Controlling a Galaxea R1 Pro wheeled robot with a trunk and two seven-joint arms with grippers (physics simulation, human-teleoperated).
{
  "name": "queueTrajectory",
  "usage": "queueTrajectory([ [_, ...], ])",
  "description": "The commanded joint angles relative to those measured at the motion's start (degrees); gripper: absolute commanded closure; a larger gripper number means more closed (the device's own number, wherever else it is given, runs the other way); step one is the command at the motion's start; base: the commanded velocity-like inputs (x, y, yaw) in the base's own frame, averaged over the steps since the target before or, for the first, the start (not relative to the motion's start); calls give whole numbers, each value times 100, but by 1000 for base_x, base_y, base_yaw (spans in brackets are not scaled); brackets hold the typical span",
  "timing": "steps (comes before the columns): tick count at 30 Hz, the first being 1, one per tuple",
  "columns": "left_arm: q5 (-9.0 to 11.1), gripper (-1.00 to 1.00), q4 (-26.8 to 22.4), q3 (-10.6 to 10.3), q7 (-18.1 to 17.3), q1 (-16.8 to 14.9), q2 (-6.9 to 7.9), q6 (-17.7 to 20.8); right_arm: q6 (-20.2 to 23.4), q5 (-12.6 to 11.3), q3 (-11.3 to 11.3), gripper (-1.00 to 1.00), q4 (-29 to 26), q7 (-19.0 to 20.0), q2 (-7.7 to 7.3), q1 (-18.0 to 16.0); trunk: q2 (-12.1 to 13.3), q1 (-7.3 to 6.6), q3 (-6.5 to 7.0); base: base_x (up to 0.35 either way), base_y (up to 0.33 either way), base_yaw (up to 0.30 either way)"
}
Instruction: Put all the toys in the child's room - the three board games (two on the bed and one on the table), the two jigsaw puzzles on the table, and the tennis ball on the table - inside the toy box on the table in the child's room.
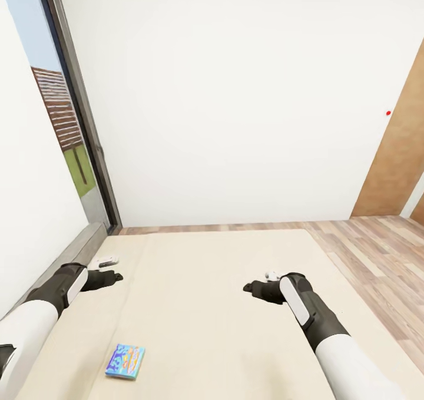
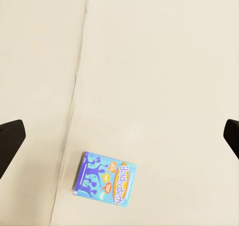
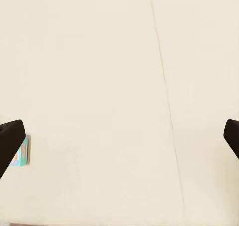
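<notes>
A narrow blue board game point(image 1: 125, 361) lies flat on the beige mattress of the bed point(image 1: 212, 317), near its front left. It also appears in the left wrist view, blue board game point(image 2: 105, 179), and its edge peeks out beside one finger in the right wrist view point(image 3: 23, 153). My left gripper point(image 1: 113, 278) hovers over the mattress beyond the box, open, with its fingers point(image 2: 10, 141) wide apart and nothing between them. My right gripper point(image 1: 252, 288) hangs open over the middle of the bed, fingers point(image 3: 10, 143) spread and empty.
A grey bed frame point(image 1: 76, 248) runs along the left wall under a tall grey-framed window point(image 1: 70, 123). A white wall stands behind the bed. Wood-plank floor point(image 1: 377, 258) lies to the right, with a brown wooden panel point(image 1: 397, 152) against the wall.
</notes>
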Motion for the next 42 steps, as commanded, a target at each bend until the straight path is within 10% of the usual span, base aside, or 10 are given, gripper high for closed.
queueTrajectory([
  [1,35,-100,-8,17,-1,-4,-1,39,15,-61,16,-100,-16,-58,-4,-5,-14,4,-17,0,27,0],
  [42,43,-100,-10,17,-16,3,-12,30,3,-61,36,-100,-84,-73,9,5,-14,4,-187,0,40,65],
])
